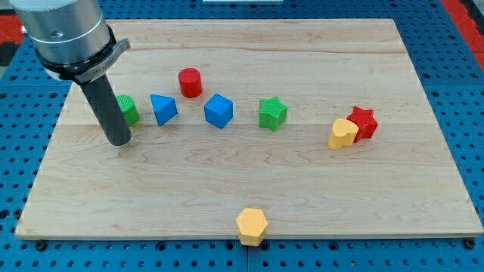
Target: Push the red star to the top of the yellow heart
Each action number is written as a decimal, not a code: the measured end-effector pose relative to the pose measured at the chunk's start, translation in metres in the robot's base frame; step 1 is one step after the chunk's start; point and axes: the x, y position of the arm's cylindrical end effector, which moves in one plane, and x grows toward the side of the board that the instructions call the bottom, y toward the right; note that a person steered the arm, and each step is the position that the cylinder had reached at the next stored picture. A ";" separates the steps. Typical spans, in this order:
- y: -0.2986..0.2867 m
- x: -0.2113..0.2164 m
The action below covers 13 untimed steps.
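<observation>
The red star [364, 122] lies at the view's right on the wooden board [249, 196]. It touches the yellow heart [342, 134], sitting just to the heart's upper right. My tip [120, 141] rests on the board at the view's left, far from both. It stands just below and left of a green block [127, 109], which the rod partly hides.
A blue triangular block [163, 108], a red cylinder [190, 81], a blue cube and a green star [271, 113] lie across the middle. A yellow hexagon [252, 225] sits at the board's bottom edge.
</observation>
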 end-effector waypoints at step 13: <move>0.361 -0.094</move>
